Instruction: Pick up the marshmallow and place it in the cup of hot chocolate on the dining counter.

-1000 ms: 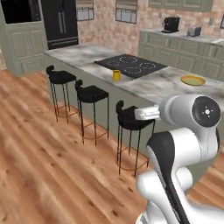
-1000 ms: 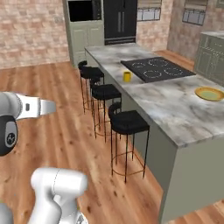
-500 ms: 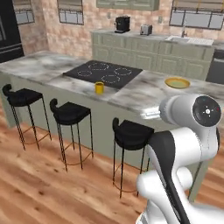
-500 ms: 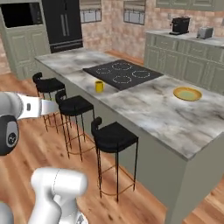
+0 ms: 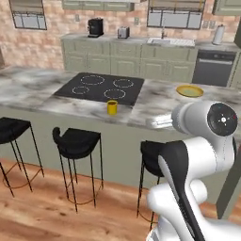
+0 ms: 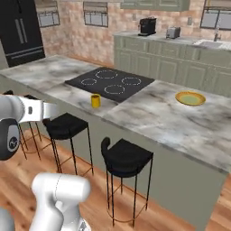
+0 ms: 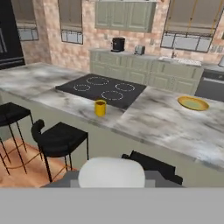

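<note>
Yellow cup of hot chocolate [image 5: 112,107] upright on dining counter [image 5: 155,101], just before black cooktop.

My arm [image 5: 197,160] was all glossy white shell, chunky rounded segments like stacked sausages, with a dark grey band curving down the seam of the upper link. The big joint had a black round end cap [image 5: 222,119] with a small red dot and a few pale specks on it. From the other side another black cap [image 6: 10,139] carried a thin white logo mark, and a paler grey-white sleeve stuck out past it
</note>
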